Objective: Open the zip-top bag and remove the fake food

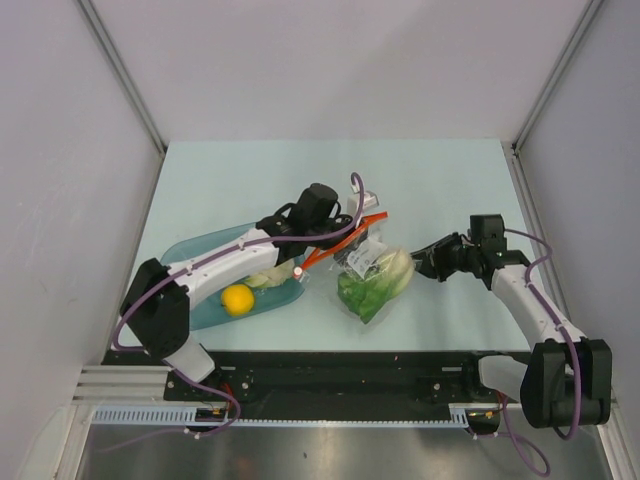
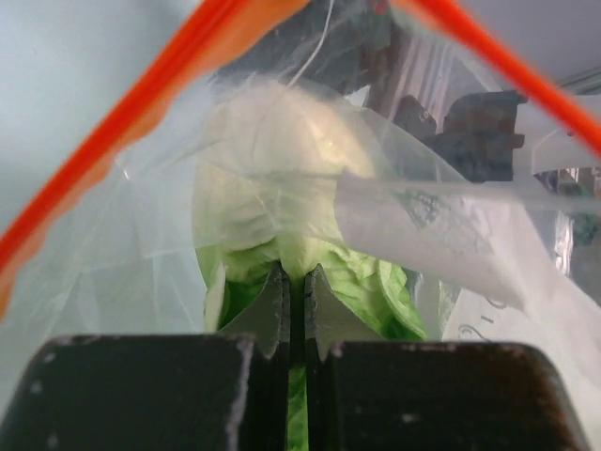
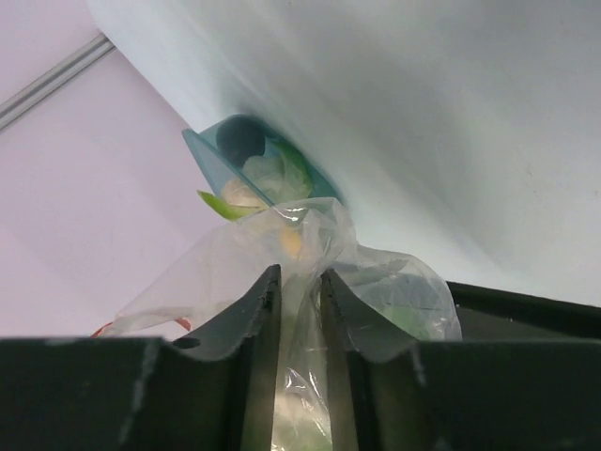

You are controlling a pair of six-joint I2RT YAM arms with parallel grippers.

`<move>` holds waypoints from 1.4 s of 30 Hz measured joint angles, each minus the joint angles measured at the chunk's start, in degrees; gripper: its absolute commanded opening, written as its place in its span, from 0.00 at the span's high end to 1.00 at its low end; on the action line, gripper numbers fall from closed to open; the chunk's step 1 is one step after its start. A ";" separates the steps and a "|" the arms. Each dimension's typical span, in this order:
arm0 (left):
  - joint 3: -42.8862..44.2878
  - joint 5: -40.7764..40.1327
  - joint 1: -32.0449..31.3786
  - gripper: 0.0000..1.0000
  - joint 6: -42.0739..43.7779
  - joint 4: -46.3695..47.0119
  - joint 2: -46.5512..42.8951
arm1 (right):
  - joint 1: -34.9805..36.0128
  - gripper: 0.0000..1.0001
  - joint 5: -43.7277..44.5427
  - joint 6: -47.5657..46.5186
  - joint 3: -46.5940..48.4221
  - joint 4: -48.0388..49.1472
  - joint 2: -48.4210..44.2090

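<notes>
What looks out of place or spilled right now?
Nothing stands out: the zip-top bag stretches between the left gripper and right gripper, lettuce inside, nothing spilled. The yellow fruit sits in the teal tray.

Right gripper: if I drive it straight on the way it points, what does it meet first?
The zip-top bag: its film sits between the fingers of the right gripper. Just behind comes, probably, the lettuce inside it; the teal tray lies farther on, though depth is unclear.
</notes>
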 measured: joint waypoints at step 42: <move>-6.60 -22.62 5.16 1.00 -9.53 17.73 -16.06 | -1.95 1.00 -1.46 -24.41 5.22 -2.71 12.90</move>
